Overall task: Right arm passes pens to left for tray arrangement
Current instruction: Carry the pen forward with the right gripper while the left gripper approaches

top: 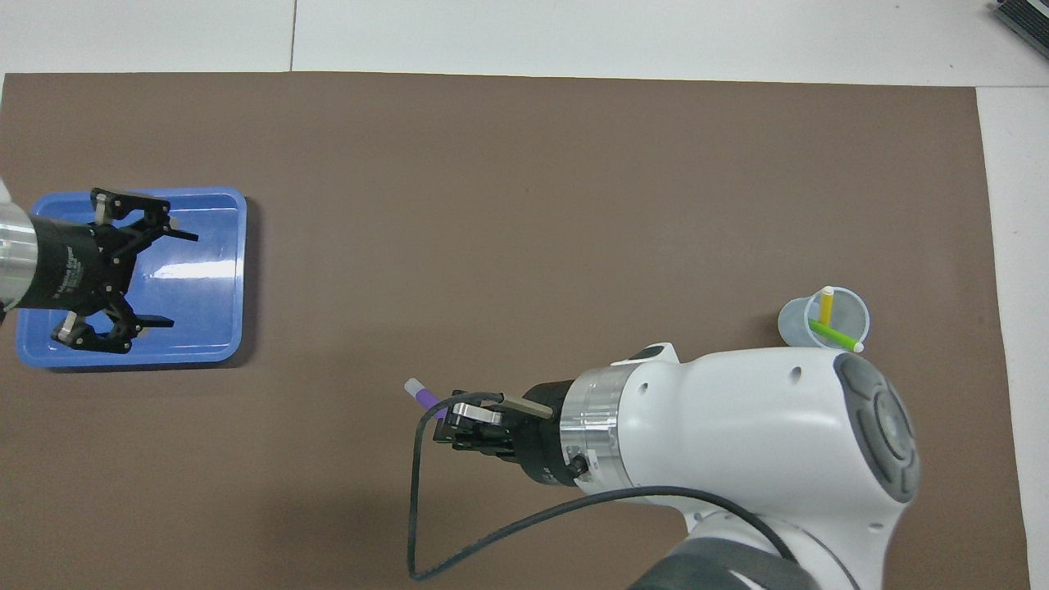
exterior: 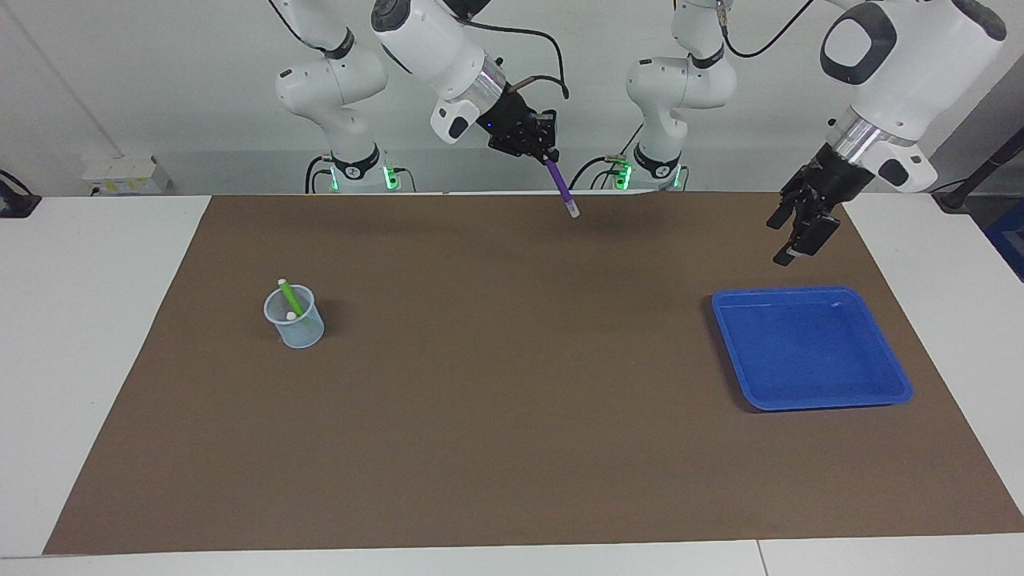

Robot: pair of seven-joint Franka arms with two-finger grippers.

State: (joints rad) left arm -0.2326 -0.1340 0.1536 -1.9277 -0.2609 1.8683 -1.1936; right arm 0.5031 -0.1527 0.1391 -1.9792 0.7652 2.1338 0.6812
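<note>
1. Fingers of the right gripper (exterior: 550, 159) clamp the purple pen (exterior: 562, 189), raised over the tabletop's robot-side edge.
2. Left gripper (top: 166, 278), fingers spread, hovers above the empty blue tray (exterior: 808, 352).
3. Yellow pen (top: 826, 305) and green pen (exterior: 290, 298) await in the cup (exterior: 295, 322); no handover yet.

Glossy white right arm (exterior: 424, 40) with silver wrist ring, looping black cable, black pincer (exterior: 546, 152); white left arm (exterior: 904, 56), dark grey panels, black pincer (exterior: 796, 232).

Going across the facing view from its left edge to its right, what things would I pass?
Cup holding the green pen → purple pen hanging from the right gripper → left gripper → blue tray.
</note>
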